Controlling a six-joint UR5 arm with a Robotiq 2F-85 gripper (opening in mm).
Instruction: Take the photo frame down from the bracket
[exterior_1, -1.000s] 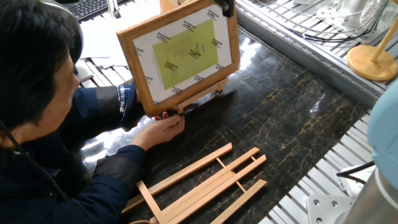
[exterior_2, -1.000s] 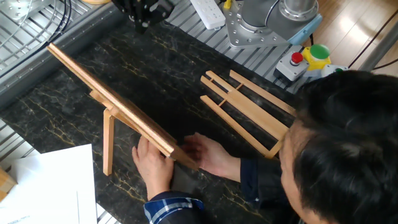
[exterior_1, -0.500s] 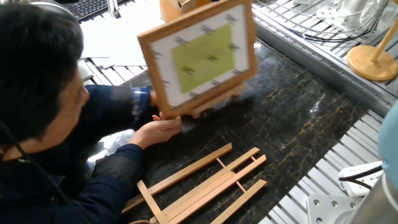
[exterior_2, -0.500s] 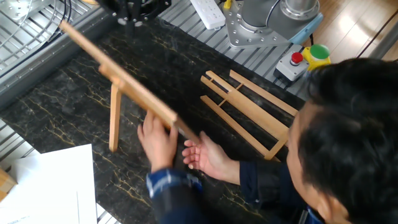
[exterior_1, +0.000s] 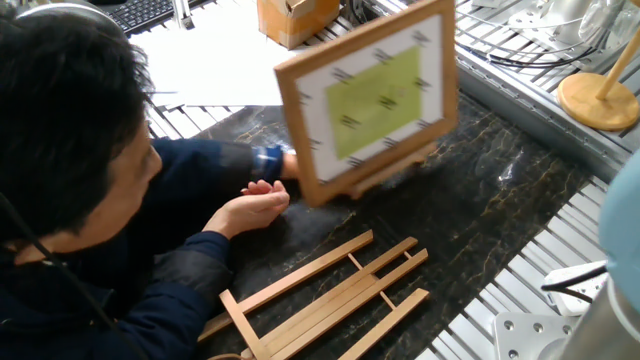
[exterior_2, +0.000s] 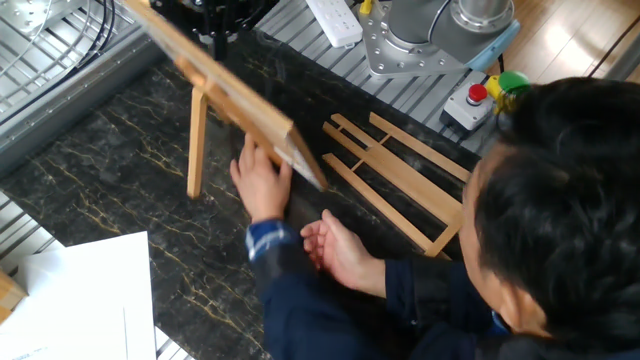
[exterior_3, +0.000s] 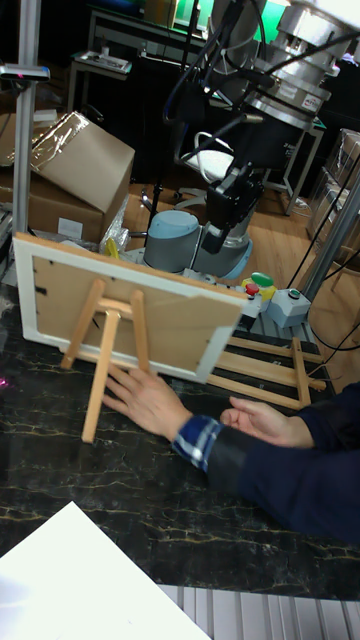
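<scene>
The photo frame (exterior_1: 380, 95) leans on the bracket (exterior_1: 398, 168), tilted back, its yellow-green sheet facing the robot base. The tall fixed view shows the frame's back (exterior_3: 190, 325) with the bracket's legs (exterior_3: 105, 350) behind it. A person's hand (exterior_2: 262, 180) presses against the bracket side, low behind the frame (exterior_2: 240, 95). Their other hand (exterior_1: 258, 205) lies open in front of it. My black gripper (exterior_2: 212, 30) hangs at the frame's upper edge, just past the frame's top corner in the tall fixed view (exterior_3: 218, 240). Its jaws are too dark to read.
A longer easel of parallel slats (exterior_1: 330, 295) lies flat on the dark marble table (exterior_1: 480, 210) near the person. White paper (exterior_2: 80, 300) lies at the table's edge. An emergency stop button (exterior_2: 477, 95) sits by the robot base. A cardboard box (exterior_3: 85, 160) stands behind.
The frame and bracket have slid together across the table, to the right in one fixed view, with the person's hand behind them. The gripper shifted a little and turned noticeably.
</scene>
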